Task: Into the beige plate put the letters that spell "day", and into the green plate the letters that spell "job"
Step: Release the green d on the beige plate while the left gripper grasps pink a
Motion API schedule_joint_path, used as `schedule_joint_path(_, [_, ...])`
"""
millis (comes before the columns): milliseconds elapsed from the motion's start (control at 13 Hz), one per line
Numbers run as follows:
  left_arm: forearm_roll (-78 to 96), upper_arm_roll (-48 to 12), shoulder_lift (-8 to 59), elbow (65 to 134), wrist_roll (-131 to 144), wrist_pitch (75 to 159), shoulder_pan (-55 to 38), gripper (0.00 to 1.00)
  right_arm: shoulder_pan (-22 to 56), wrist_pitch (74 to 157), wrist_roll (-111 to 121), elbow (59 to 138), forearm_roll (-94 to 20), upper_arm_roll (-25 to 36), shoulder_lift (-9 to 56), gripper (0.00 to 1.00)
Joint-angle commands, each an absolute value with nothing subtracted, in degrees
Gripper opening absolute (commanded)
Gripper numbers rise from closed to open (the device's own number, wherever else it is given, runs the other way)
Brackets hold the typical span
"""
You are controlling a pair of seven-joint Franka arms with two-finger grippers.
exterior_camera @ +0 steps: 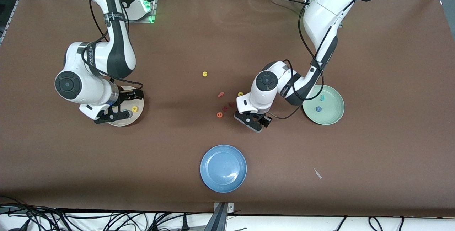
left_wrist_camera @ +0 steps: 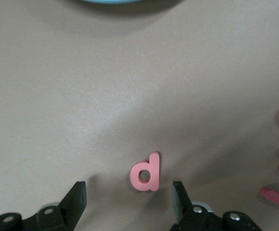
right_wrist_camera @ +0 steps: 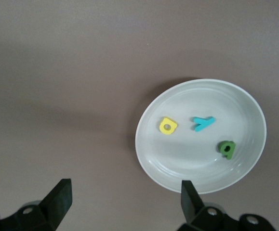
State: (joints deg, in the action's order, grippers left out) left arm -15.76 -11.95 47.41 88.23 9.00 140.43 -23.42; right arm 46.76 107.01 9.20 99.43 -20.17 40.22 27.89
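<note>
Salmon-red b (left_wrist_camera: 146, 172) lies on the table between the left hand's (left_wrist_camera: 128, 199) open fingers, untouched; right hand (right_wrist_camera: 125, 199) open, empty.

Beige plate (exterior_camera: 139, 110) perhaps half hidden

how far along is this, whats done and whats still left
Done: the beige plate holds all three "day" letters, the yellow letter, teal y and dark green d. The green plate holds the light blue j and dark blue o.

In hand: nothing gripped. The left tool hangs open around the salmon b, which lies on the table. The right tool is open over the beige plate.

Left: moving the b to the green plate.
</note>
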Motion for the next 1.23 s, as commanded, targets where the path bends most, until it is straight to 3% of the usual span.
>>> schedule_joint_path(0, [-16.1, -12.1, 49.0, 86.0, 7.6, 140.4, -23.7, 0.77, 48.2, 104.9, 4.0, 98.4, -21.2, 40.3, 27.8, 1.0])
schedule_joint_path(462, [-16.3, -12.1, 50.7, 83.1, 7.5, 140.4, -23.9, 0.58, 48.9, 99.7, -2.1, 93.4, -21.2, 40.6, 27.8, 1.0])
schedule_joint_path(923, [-16.2, -12.1, 50.9, 83.1, 7.5, 140.4, -23.9, 0.58, 49.0, 97.1, -2.1, 93.3, -21.3, 40.6, 27.6, 1.0])
schedule_joint_path(1000, [-16.3, -12.1, 51.0, 83.1, 7.5, 140.4, -23.9, 0.53, 49.0, 96.2, -2.0, 92.9, -21.2, 40.8, 27.6, 1.0])
schedule_joint_path(1154, [-16.3, -12.1, 50.9, 83.1, 7.5, 140.4, -23.9, 0.2, 49.0, 94.5, -1.5, 91.5, -21.3, 41.0, 27.5, 1.0])
